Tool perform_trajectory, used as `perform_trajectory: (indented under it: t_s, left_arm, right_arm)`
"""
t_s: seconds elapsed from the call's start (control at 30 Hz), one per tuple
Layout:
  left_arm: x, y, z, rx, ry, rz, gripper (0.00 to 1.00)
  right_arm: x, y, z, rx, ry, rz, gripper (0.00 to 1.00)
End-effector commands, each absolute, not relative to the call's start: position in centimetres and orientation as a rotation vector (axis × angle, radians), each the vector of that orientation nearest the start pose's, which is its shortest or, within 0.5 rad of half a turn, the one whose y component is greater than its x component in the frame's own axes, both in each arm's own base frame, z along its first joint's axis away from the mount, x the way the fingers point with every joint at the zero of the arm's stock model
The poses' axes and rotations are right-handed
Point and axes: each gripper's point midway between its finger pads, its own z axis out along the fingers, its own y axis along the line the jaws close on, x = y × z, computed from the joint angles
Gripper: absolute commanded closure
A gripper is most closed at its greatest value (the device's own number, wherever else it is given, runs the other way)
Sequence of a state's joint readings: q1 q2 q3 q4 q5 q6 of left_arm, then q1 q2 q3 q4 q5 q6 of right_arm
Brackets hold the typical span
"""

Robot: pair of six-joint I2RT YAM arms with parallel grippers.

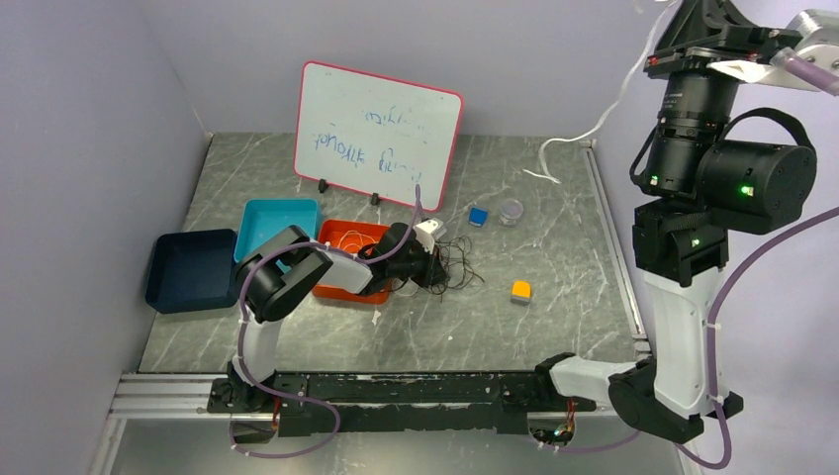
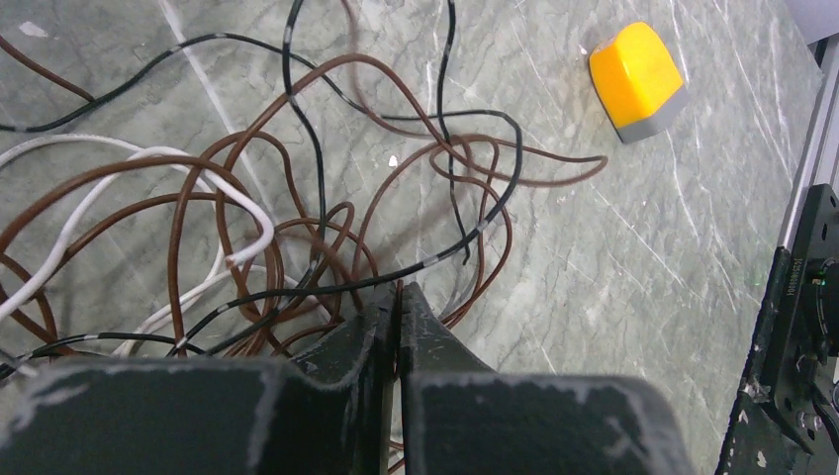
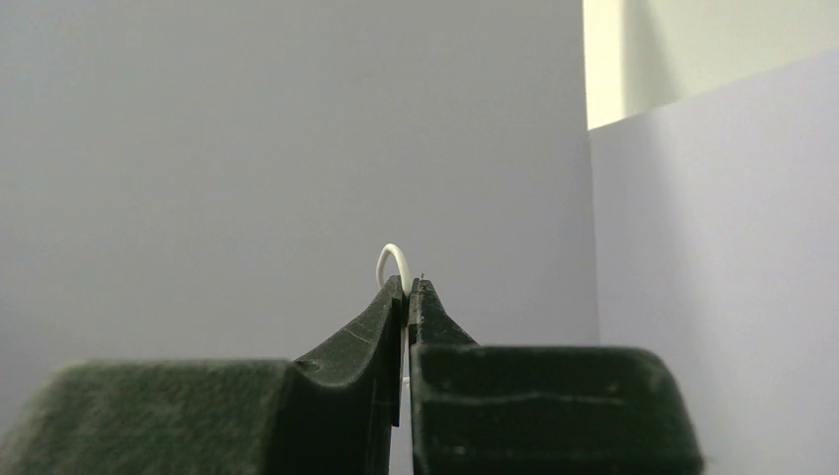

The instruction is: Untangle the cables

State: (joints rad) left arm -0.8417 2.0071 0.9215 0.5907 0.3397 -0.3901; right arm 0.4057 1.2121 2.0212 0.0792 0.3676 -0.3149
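1. Lying knotted on the desk (image 1: 554, 327) beside an orange tray (image 1: 329, 291), the cables (image 2: 326, 233) cross brown, black and white.
2. Left end effector (image 2: 399, 292), closed at the knot, likely anchors it; pinching unclear.
3. Right end effector (image 3: 408, 287) clamps a white cable (image 3: 392, 248) held high, likely drawing it free.
4. Whiteboard (image 1: 379, 137) scribble: unreadable.

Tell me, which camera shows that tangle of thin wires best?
The left wrist view: the tangle shows brown, black and white strands crossing. The top view gives only a small dark scribble beside the orange tray; the right wrist view, one white loop in the right gripper, jaws shut.
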Motion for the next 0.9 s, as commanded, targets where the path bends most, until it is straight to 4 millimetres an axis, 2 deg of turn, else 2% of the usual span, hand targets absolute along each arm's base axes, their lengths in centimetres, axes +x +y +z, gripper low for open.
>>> perform_trajectory:
  t_s: [0.0,0.13,0.2,0.27,0.37,0.5,0.57,0.73,0.87]
  left_arm:
    - [26.8,-40.8,-0.2,0.717,2.168,-1.020,0.93]
    - [26.9,-40.9,0.0,0.720,2.168,-1.020,0.93]
    - [27.0,-41.0,0.6,0.721,2.162,-1.017,0.86]
    - [27.2,-41.1,1.7,0.717,2.149,-1.016,0.74]
    - [27.7,-41.2,4.3,0.755,2.088,-0.998,0.59]
    - [28.4,-41.4,9.5,0.767,1.991,-0.985,0.48]
    - [28.7,-41.4,11.5,0.781,1.952,-0.969,0.38]
    - [28.7,-40.7,14.9,0.792,1.900,-0.939,0.31]
    - [28.1,-39.8,17.0,0.771,1.873,-0.943,0.28]
  right_arm:
    - [22.0,0.6,76.1,0.132,0.650,-0.098,1.00]
    - [22.4,1.1,76.4,0.116,0.657,-0.090,1.00]
    - [23.3,1.7,75.6,0.099,0.689,-0.076,1.00]
    - [24.1,2.1,74.7,0.095,0.718,-0.057,1.00]
    - [25.1,2.7,73.1,0.090,0.759,-0.035,1.00]
    - [26.1,3.1,71.4,0.088,0.804,-0.021,1.00]
    - [26.4,3.2,70.7,0.092,0.820,-0.011,1.00]
    - [27.6,4.2,69.3,0.076,0.864,0.030,1.00]
    - [29.4,5.7,68.0,0.036,0.933,0.060,1.00]
